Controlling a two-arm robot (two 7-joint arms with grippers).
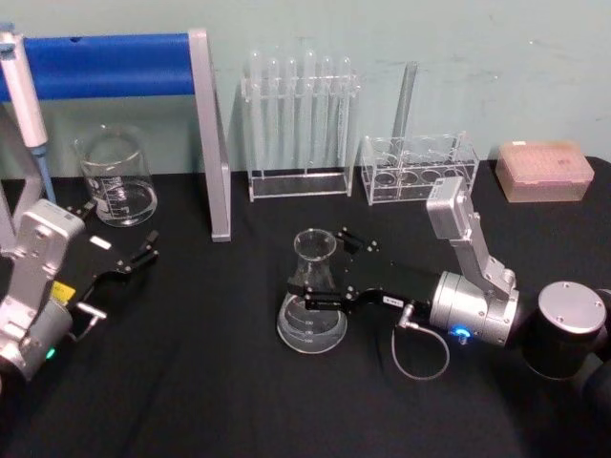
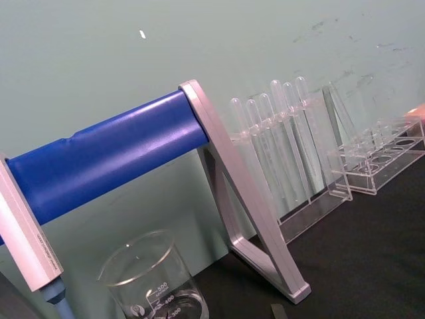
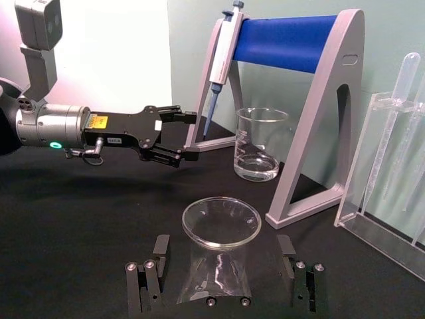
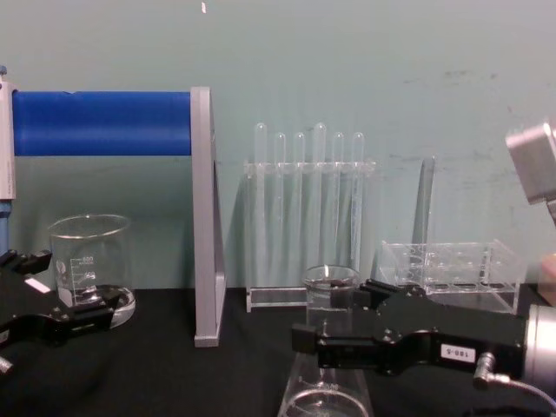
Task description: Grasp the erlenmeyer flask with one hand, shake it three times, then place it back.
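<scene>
Back row on black table [image 1: 191, 391]: beaker [image 1: 116, 179] at left, blue-barred stand [image 1: 208, 134] holding pipette [image 1: 23, 91], test-tube rack [image 1: 299, 129], low acrylic rack [image 1: 420, 172], pink box [image 1: 544, 172] at right.

**Bench Tally: Glass and Gear**

There was one erlenmeyer flask [image 1: 310, 329], one beaker [image 1: 116, 181], six test tubes [image 1: 308, 105] in one tall rack [image 1: 298, 183], one low rack [image 1: 420, 174] with one long tube [image 1: 409, 100], one pipette [image 1: 24, 95], one stand [image 1: 212, 143], one pink box [image 1: 544, 172], and two grippers: left gripper [image 1: 148, 250] and right gripper [image 1: 320, 269].

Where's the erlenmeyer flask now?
Head view, centre: the erlenmeyer flask stands between the open fingers of the right end effector, in front of the test tube rack.
</scene>
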